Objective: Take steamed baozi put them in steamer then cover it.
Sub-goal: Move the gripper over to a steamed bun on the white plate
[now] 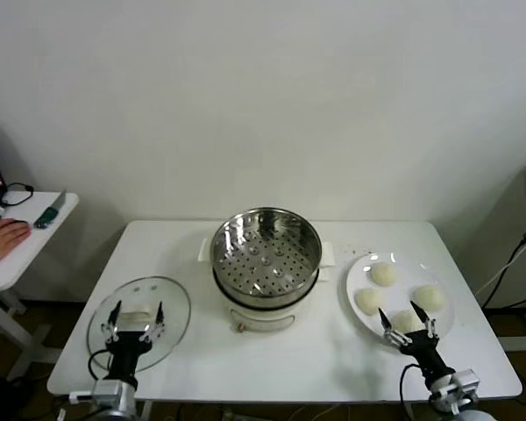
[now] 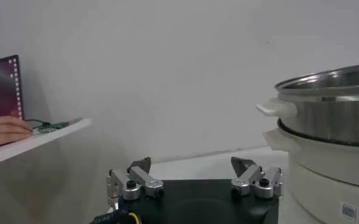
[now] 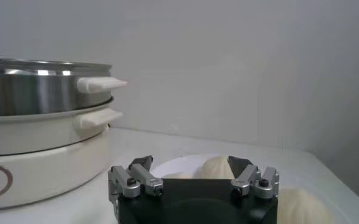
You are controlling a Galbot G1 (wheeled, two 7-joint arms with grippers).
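Right tool (image 1: 408, 331), jaws spread wide and holding nothing, hovers at the near rim of the plate (image 1: 358, 309) over the nearest of four steamed baozi (image 1: 406, 319), the steamer (image 1: 266, 254) lying to its left at bench centre, while the left tool (image 1: 133, 331), likewise wide, hangs above the cover (image 1: 171, 303).
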